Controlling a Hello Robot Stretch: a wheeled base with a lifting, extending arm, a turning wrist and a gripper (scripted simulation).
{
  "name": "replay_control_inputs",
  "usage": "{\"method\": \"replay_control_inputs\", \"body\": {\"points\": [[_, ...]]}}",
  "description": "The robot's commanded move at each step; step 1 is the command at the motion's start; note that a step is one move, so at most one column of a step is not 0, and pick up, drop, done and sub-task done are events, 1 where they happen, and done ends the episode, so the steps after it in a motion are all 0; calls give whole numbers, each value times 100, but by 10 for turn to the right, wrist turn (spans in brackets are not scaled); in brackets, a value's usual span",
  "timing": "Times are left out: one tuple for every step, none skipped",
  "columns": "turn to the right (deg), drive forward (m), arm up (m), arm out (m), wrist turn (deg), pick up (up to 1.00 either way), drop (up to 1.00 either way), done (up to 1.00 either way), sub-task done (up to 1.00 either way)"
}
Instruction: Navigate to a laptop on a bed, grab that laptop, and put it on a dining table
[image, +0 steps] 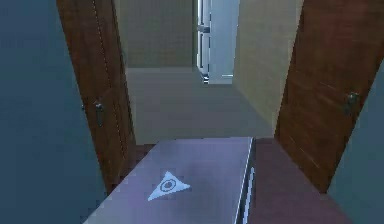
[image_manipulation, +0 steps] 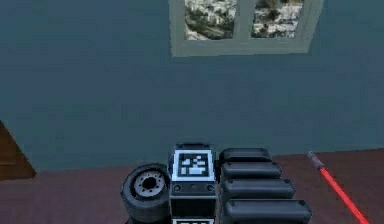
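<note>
Two wood-grained brown doors (image: 335, 85) flank a beige corridor ending at a glossy white unit (image: 215, 40); the laptop (image: 185, 185), a flat grey slab bearing a white triangular emblem, shows at the forward view's bottom edge. Beside the ribbed dark arm (image_manipulation: 255, 185), a black-and-white square marker (image_manipulation: 193, 165) adjoins the gripper (image_manipulation: 148, 190), a round dark body; it holds the laptop. A thin red rod (image_manipulation: 335, 190) lies on the floor.
</note>
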Motion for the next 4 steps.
{"method": "replay_control_inputs", "body": {"points": [[0,100,0,0,0,0,0,0,0],[-330,0,0,0,0,0,0,0,0],[0,5,0,0,0,0,0,0,0],[210,0,0,0,0,0,0,0,0]]}}
